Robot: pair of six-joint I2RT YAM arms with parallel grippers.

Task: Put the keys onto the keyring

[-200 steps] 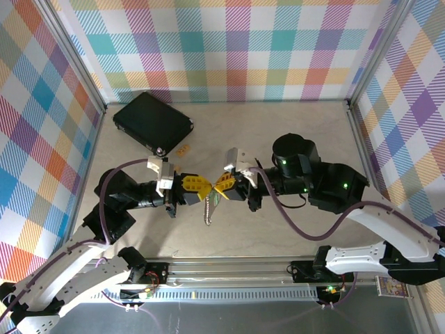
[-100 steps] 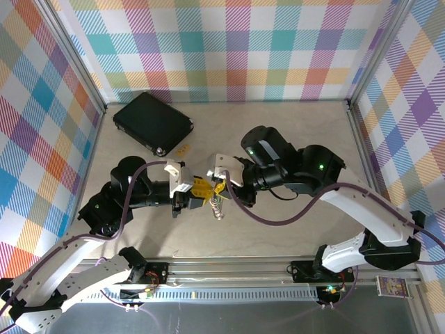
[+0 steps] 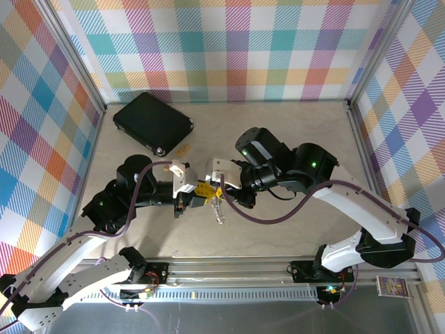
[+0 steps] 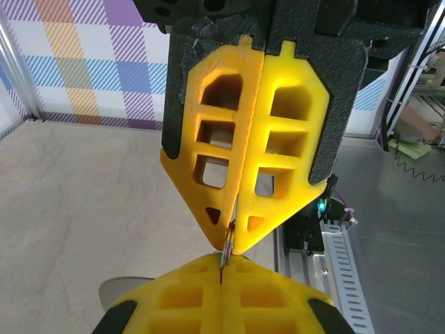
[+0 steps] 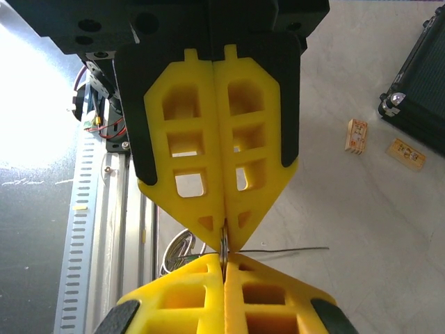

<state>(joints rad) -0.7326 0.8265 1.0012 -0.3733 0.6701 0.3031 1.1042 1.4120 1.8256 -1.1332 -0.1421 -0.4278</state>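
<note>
Yellow latticed left claw (image 4: 233,236) and right claw (image 5: 224,240) tip to tip, both clamped, seemingly on thin metal ring (image 5: 223,252), keys (image 3: 217,212) dangling below, smooth beige worktop (image 3: 292,139) open around, black case (image 3: 153,122) well beyond

Left gripper (image 3: 206,193), right gripper (image 3: 217,188): yellow fingers (image 4: 278,146) on black mounts. Silver keyring (image 5: 223,248) at both tips. Black case (image 3: 153,123) beyond left gripper, tan-orange blocks (image 3: 183,149) beside. Purple cables (image 3: 278,212), white arm links (image 3: 361,209). Beige tabletop (image 3: 278,125). Pastel multicolour plaid walls (image 3: 236,49).

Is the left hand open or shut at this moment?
Shut: the left hand's yellow fingers meet along their whole length, pinching the thin metal keyring at their tips.
</note>
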